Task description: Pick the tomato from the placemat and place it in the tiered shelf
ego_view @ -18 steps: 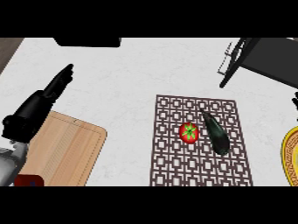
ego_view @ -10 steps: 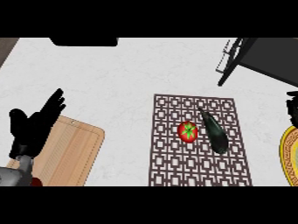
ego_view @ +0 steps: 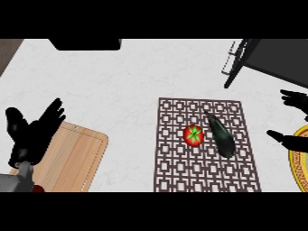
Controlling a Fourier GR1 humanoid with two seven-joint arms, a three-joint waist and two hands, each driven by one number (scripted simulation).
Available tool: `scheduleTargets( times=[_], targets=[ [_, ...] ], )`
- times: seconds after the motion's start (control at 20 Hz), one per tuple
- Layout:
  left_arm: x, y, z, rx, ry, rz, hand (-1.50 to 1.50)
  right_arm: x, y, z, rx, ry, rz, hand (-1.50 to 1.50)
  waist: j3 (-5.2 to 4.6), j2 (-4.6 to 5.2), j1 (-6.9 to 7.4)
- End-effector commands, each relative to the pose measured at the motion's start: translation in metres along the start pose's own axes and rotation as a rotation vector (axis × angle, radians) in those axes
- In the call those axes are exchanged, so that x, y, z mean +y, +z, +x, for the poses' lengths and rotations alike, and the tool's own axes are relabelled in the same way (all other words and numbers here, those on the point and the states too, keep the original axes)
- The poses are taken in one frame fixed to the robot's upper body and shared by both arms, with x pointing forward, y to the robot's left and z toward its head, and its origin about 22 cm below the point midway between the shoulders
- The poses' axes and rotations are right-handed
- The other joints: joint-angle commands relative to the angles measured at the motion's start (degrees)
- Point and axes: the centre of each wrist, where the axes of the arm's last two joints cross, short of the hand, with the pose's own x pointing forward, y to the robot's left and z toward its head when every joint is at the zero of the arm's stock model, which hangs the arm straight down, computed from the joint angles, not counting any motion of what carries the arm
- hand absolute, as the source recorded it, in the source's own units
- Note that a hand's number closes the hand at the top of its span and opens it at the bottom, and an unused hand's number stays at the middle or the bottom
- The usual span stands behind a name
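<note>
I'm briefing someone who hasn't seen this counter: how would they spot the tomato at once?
Find the dark lattice-patterned placemat in the middle of the white counter. The tomato lies near its centre, just left of a long dark green vegetable. It alone is round and red, with a green star-shaped top.

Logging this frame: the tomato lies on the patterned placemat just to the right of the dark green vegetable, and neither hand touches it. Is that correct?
One detail is wrong. The head view shows the tomato on the placemat just to the left of the dark green vegetable, not the right. Neither the left hand nor the right hand touches it.
</note>
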Motion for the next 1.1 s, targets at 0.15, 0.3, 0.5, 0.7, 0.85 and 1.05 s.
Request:
scheduleTargets(
  times=[0.15,0.3,0.5,0.7,0.85,1.05],
  targets=[
    [0.004,0.004,-0.023,0.089,0.056,0.037,0.0,0.002,0.012,0.051,-0.022,0.049,0.277,-1.5,-0.97,0.15,-0.79],
    [-0.002,0.0,-0.019,0.087,0.057,0.003,0.0,0.017,0.003,0.076,0.009,0.084,0.341,-1.5,-0.97,0.33,-0.18],
    [-0.01,0.005,-0.033,0.066,0.059,0.018,0.0,0.028,0.016,0.118,0.063,0.208,0.357,-1.5,-1.05,0.17,-0.48],
    [-0.021,0.003,-0.031,0.071,0.038,0.01,0.0,0.062,0.005,0.153,0.136,0.248,0.283,-1.5,-1.07,0.43,0.66],
    [-0.011,-0.001,-0.038,0.097,0.041,0.015,0.0,0.084,-0.003,0.165,0.184,0.263,0.251,-1.5,-1.03,0.52,0.79],
    [-0.033,0.002,-0.029,0.068,0.056,-0.02,0.0,0.119,-0.002,0.17,0.236,0.398,0.249,-1.5,-0.98,0.45,0.89]
  ],
)
